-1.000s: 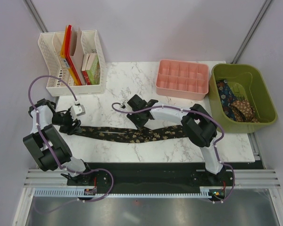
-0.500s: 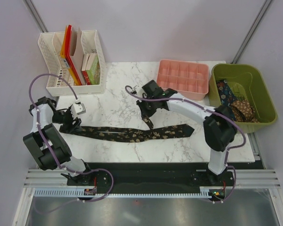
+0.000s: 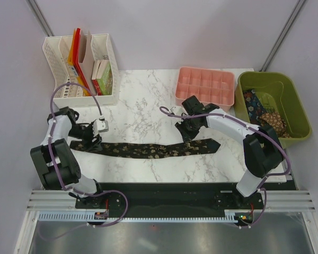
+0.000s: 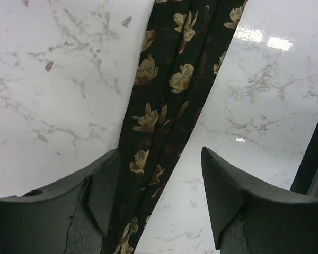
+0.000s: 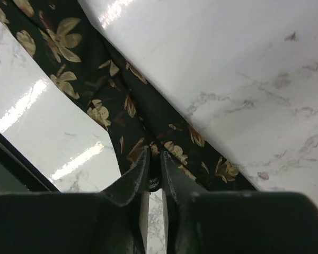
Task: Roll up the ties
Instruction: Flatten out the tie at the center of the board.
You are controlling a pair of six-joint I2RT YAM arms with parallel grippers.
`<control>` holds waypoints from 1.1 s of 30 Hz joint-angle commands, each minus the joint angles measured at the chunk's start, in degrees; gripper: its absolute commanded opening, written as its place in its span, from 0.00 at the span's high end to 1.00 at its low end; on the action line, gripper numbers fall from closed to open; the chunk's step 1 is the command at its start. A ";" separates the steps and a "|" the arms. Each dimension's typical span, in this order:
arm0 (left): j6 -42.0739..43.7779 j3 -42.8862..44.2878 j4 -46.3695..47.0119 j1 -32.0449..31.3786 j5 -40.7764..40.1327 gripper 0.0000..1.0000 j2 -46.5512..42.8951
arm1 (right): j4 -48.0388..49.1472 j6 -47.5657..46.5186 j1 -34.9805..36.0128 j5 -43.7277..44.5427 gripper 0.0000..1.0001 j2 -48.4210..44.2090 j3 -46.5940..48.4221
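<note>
One dark tie with gold flowers lies flat across the marble table, running left to right. My left gripper hovers open over its narrow left end. In the left wrist view the tie runs between the spread fingers, close to the left one, and the left gripper holds nothing. My right gripper sits at the wide right part. There the right gripper is shut on a pinch of the tie.
A pink compartment tray stands at the back right. Beside it a green bin holds more patterned ties. A white file organizer with books stands at the back left.
My right gripper has travelled rightward along the tie from its middle, pinching fabric. The left gripper has shifted a little to the right and stays open.
</note>
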 commanded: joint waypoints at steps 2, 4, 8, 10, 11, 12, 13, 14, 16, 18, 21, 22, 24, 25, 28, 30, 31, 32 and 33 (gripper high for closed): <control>-0.66 -0.93 3.21 -4.79 0.25 0.28 -0.06 | -2.07 -6.39 -1.78 3.36 0.72 -1.89 -0.04; -1.71 -0.93 5.58 -8.04 0.60 0.27 0.55 | -2.16 -6.13 -3.10 4.16 0.52 -1.72 1.72; -4.62 -0.84 9.19 -14.10 -2.11 0.30 3.45 | -4.35 -6.48 -5.13 2.94 0.50 -1.28 3.48; -4.18 0.21 9.55 -14.12 -3.17 0.30 4.86 | -4.80 -6.39 -5.66 0.83 0.49 -1.80 3.74; -4.09 0.65 9.55 -14.20 -3.52 0.30 5.65 | -5.32 -6.39 -5.57 -1.09 0.47 -1.89 3.83; -4.01 0.83 9.55 -14.29 -4.31 0.30 6.70 | -5.24 -5.78 -5.57 -1.54 0.44 -2.07 4.01; -3.48 0.74 9.55 -14.64 -4.75 0.31 7.06 | -5.24 -5.52 -5.57 -1.90 0.42 -1.89 4.44; -3.13 0.48 9.55 -15.43 -5.71 0.31 7.24 | -5.15 -5.34 -5.66 -2.07 0.42 -1.11 4.53; -3.56 -0.92 10.42 -16.75 -6.60 0.33 7.85 | -4.71 -5.16 -5.57 0.46 0.45 0.39 4.80; -4.00 -1.28 11.92 -17.45 -7.56 0.34 8.38 | -4.80 -5.69 -5.66 1.78 0.47 1.18 4.54; -4.97 -1.37 13.33 -17.63 -7.83 0.36 9.69 | -5.15 -6.65 -5.92 2.58 0.43 0.31 3.66; -5.49 -1.54 13.68 -17.63 -7.83 0.37 10.05 | -5.15 -6.83 -5.92 2.67 0.42 -0.13 3.31; -5.76 -1.80 14.47 -17.90 -7.92 0.39 10.40 | -5.50 -7.36 -6.01 2.23 0.40 -1.10 3.22; -6.02 -2.15 14.82 -18.07 -8.09 0.40 10.49 | -5.50 -7.45 -6.01 1.10 0.40 -1.27 2.96; -6.38 -2.68 15.96 -18.42 -8.71 0.43 11.02 | -5.41 -7.19 -6.01 0.65 0.38 0.39 3.74; -6.47 -2.77 16.14 -18.69 -8.89 0.47 10.93 | -5.24 -6.83 -6.01 1.09 0.39 2.67 4.27; -6.47 -2.95 16.14 -18.60 -8.97 0.53 10.75 | -4.80 -6.66 -6.01 1.26 0.40 3.38 4.27; -6.55 -3.04 16.14 -18.60 -9.06 0.56 10.49 | -4.01 -6.57 -5.92 1.87 0.40 4.77 4.36; -6.64 -3.04 16.14 -18.69 -9.24 0.58 9.88 | -3.66 -6.31 -6.01 2.23 0.40 5.48 4.36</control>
